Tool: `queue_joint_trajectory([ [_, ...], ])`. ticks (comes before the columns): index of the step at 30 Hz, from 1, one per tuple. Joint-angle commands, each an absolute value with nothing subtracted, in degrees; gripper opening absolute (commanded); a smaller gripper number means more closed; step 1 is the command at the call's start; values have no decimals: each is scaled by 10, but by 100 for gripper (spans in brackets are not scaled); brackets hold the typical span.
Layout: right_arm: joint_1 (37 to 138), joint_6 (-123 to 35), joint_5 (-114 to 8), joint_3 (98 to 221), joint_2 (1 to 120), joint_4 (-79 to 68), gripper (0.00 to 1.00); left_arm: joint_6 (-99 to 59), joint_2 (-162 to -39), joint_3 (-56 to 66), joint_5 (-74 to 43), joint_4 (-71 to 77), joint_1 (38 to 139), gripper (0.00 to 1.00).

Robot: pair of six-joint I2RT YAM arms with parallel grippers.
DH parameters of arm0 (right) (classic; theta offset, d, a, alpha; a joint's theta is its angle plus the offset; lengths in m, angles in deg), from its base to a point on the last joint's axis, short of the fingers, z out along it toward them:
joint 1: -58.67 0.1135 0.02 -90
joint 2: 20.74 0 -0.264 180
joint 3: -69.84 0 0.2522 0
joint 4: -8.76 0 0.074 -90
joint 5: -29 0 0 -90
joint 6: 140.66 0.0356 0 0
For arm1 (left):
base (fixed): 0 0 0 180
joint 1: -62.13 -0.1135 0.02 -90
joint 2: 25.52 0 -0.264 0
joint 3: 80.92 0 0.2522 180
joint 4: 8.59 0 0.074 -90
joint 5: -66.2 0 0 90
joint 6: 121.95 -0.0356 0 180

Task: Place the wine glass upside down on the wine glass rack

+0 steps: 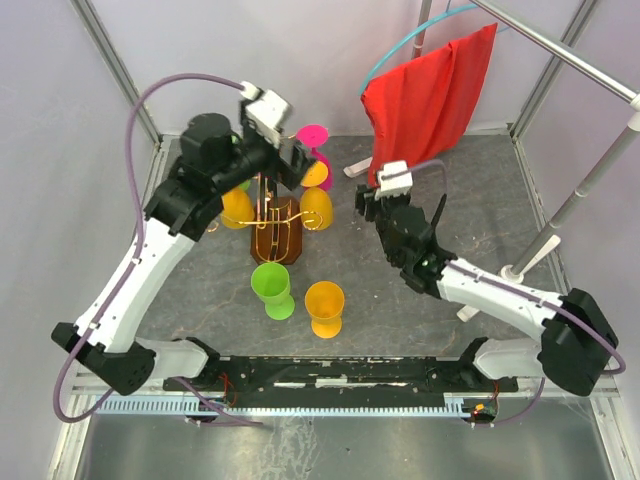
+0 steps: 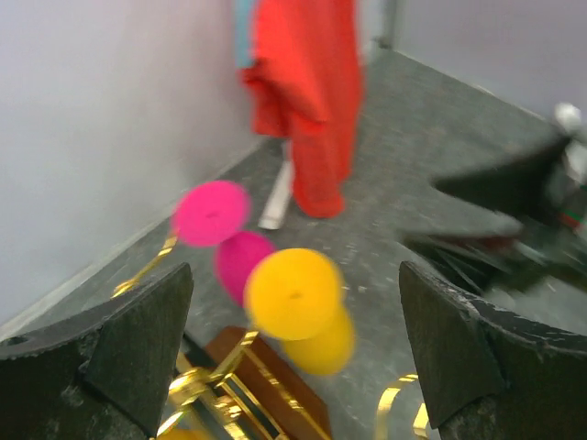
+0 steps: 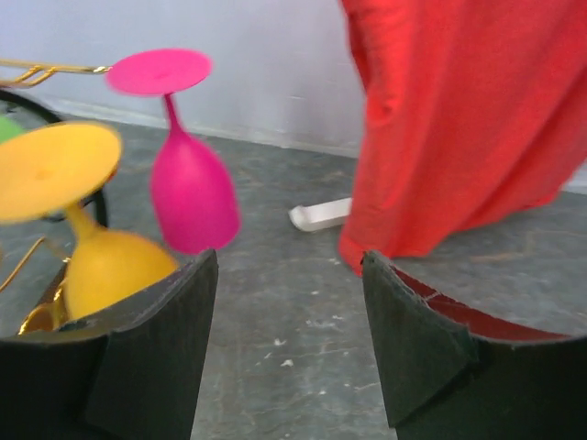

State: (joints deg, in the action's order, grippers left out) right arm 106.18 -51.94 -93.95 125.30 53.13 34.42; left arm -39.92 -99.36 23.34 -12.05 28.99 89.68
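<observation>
The wine glass rack (image 1: 277, 243) has a brown wooden base and gold wire arms, and stands at mid-table. Upside down on its arms hang a pink wine glass (image 1: 315, 140) and orange ones (image 1: 317, 208). The right wrist view shows the pink glass (image 3: 191, 197) hanging by its foot beside an orange one (image 3: 108, 266). My right gripper (image 1: 364, 206) (image 3: 289, 261) is open and empty, a little to the right of the pink glass. My left gripper (image 1: 296, 164) (image 2: 293, 275) is open above the rack, looking down on the orange foot (image 2: 293, 295) and the pink glass (image 2: 213, 213).
A green glass (image 1: 271, 289) and an orange glass (image 1: 325, 307) stand upright on the table in front of the rack. A red cloth (image 1: 432, 95) hangs from a rail at the back right. A white stand post (image 1: 575, 200) rises at the right.
</observation>
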Motion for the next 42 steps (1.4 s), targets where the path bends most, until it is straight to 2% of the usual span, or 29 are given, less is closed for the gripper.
queue_joint_trajectory([
  [1, 1032, -426, -1051, 1397, 515, -35, 73, -494, -997, 275, -131, 376, 999, 99],
  [4, 973, -348, -980, 1466, 523, -194, 73, -507, -1008, 288, -123, 407, 1038, 99],
  [9, 863, -288, -834, 1508, 528, -299, 74, -547, -1014, 301, -119, 471, 1117, 99],
  [13, 840, -290, -810, 1513, 521, -344, 75, -577, -1033, 303, -132, 536, 1189, 99],
  [18, 827, -284, -801, 1493, 493, -352, 75, -591, -1056, 256, -210, 583, 1274, 99],
  [34, 821, -276, -811, 1467, 426, -367, 74, -578, -1055, 154, -263, 630, 1297, 100],
  [42, 821, -273, -808, 1455, 418, -354, 72, -587, -1065, 127, -266, 608, 1296, 95],
])
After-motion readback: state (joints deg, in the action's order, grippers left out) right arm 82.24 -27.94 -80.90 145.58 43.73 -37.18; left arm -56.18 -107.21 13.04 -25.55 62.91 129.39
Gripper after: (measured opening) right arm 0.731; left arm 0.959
